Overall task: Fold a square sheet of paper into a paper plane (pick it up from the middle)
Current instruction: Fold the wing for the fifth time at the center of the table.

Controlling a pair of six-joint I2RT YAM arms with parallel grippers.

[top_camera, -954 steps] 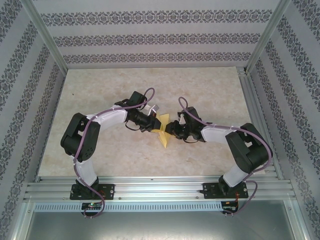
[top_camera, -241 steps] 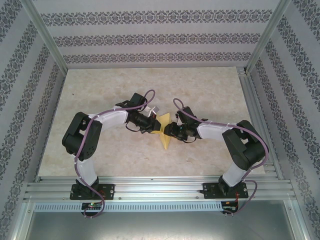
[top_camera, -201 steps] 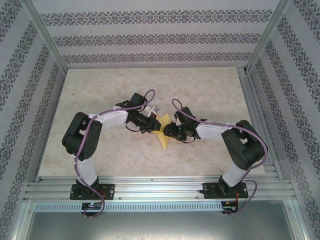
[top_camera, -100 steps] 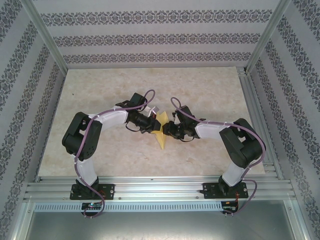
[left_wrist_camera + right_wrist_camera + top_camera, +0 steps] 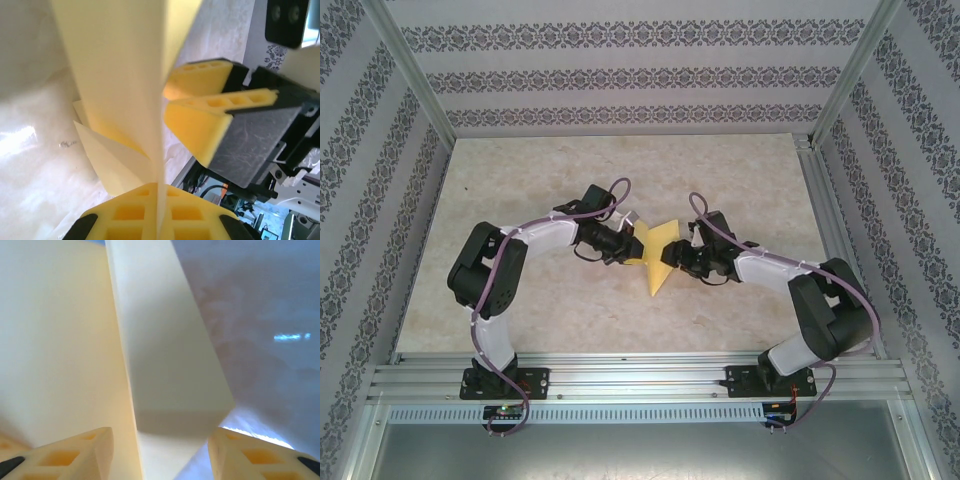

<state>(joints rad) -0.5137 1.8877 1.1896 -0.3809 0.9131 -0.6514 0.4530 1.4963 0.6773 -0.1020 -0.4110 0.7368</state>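
Now the left gripper [image 5: 160, 200] is pinching the narrow, kite-shaped, pale-yellow folded paper plane [image 5: 658, 264], its yellow pads pressed together on the creased edge. The plane is sitting between the two grippers near the middle of the beige marbled tabletop [image 5: 520, 190]. Opposite, the right gripper [image 5: 161, 436] is standing with its fingers spread wide, a folded flap lying between them without being clamped.
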